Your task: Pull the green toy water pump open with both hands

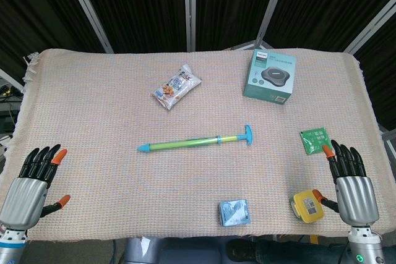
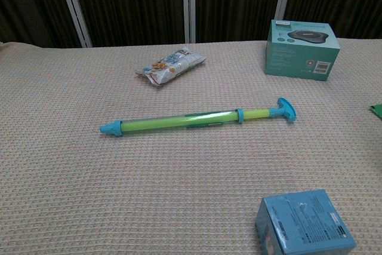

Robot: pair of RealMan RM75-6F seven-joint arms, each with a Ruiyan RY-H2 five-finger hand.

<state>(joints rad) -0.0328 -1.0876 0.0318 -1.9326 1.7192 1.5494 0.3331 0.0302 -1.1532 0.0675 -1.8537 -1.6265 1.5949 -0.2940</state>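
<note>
The green toy water pump (image 1: 195, 141) (image 2: 197, 118) lies flat in the middle of the table, its blue nozzle pointing left and its blue T-handle (image 1: 247, 134) (image 2: 285, 110) at the right end. My left hand (image 1: 32, 185) hovers at the near left corner, fingers spread, holding nothing. At the near right my right hand (image 1: 349, 183) is likewise spread and empty. Both hands are far from the pump. Neither hand shows in the chest view.
A snack packet (image 1: 177, 86) (image 2: 171, 64) lies behind the pump, a teal box (image 1: 269, 76) (image 2: 302, 48) at the back right. A green sachet (image 1: 314, 140) and a yellow object (image 1: 307, 206) sit by my right hand. A small blue box (image 1: 234, 212) (image 2: 305, 223) is near the front edge.
</note>
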